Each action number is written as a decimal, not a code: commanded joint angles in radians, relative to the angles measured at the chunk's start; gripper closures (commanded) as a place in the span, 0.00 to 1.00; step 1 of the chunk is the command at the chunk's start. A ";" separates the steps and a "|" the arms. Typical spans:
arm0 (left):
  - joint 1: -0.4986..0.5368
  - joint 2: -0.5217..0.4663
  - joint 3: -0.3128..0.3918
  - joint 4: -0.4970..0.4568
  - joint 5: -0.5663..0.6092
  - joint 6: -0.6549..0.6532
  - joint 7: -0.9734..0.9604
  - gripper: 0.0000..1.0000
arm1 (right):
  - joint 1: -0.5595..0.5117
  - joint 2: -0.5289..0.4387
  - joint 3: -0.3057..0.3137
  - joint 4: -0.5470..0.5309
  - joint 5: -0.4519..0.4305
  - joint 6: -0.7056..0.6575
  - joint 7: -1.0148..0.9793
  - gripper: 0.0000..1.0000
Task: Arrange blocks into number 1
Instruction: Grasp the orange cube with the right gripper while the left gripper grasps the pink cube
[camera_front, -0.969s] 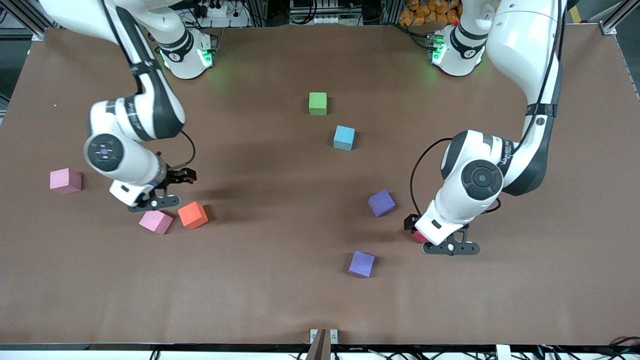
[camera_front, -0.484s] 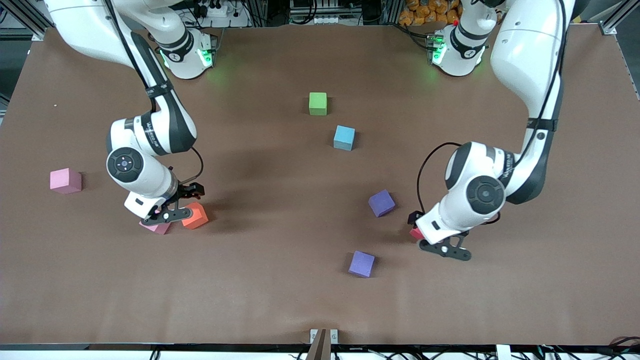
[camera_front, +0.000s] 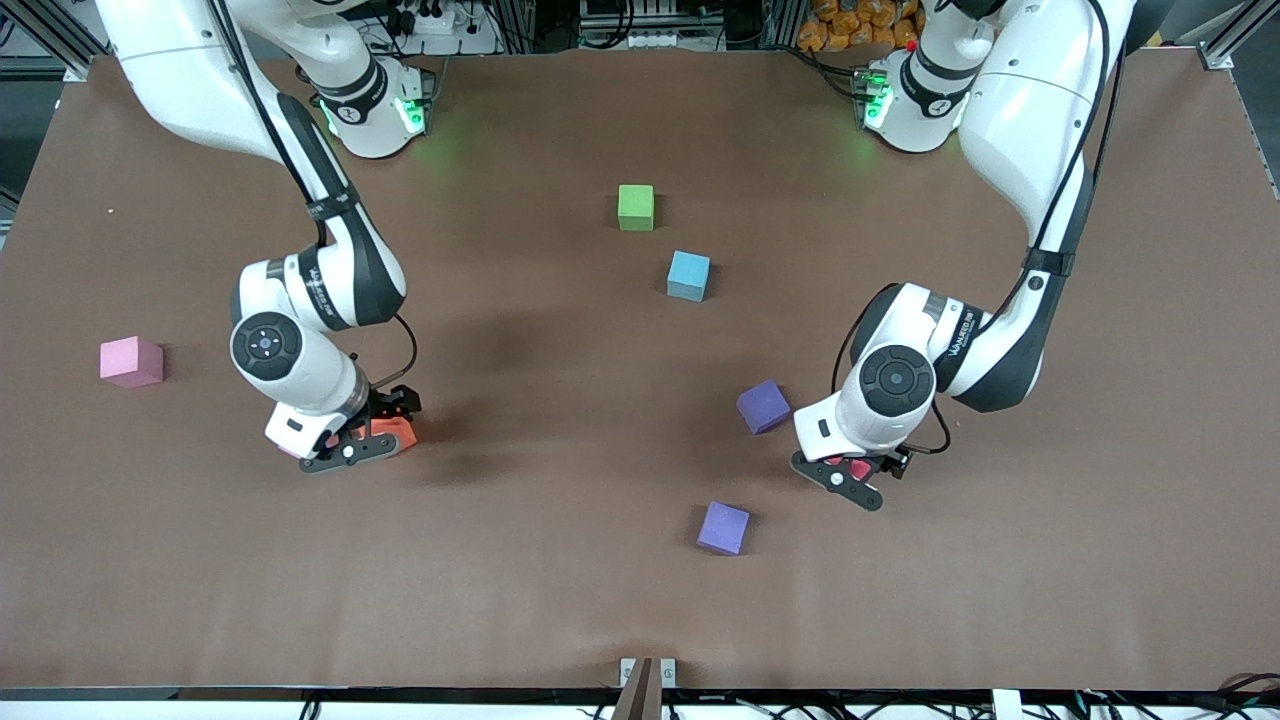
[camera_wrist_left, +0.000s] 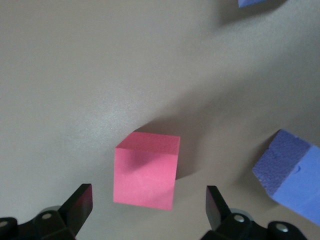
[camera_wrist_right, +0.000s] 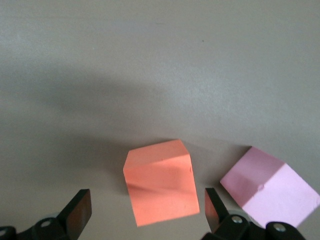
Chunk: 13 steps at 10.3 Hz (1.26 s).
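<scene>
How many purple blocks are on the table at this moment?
2. One purple block lies beside the left gripper, which is over the red block; the other purple block lies nearer the front camera. None seems hidden.

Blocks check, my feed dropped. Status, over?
Left gripper open over red block. Right gripper open over orange block. Nothing held. Pink cube close beside the orange, may crowd the grasp.

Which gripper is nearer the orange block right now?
Right. The right gripper hangs open directly over the orange block; the left gripper is over the red block.
</scene>
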<state>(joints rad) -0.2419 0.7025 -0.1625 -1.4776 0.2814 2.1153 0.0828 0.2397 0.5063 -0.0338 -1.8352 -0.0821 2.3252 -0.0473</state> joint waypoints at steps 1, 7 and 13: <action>0.053 0.003 -0.037 -0.012 0.027 0.000 0.055 0.00 | -0.039 0.038 0.015 0.043 -0.013 -0.001 -0.092 0.00; 0.055 0.037 -0.048 -0.009 0.022 0.002 0.046 0.00 | -0.060 0.057 0.017 0.039 0.033 0.016 -0.177 0.00; 0.069 0.077 -0.048 -0.003 0.027 0.028 0.054 0.00 | -0.057 0.083 0.018 0.021 0.084 0.074 -0.201 0.00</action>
<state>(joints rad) -0.1906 0.7690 -0.1975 -1.4880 0.2818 2.1322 0.1309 0.1961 0.5699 -0.0291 -1.8176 -0.0179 2.3737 -0.2251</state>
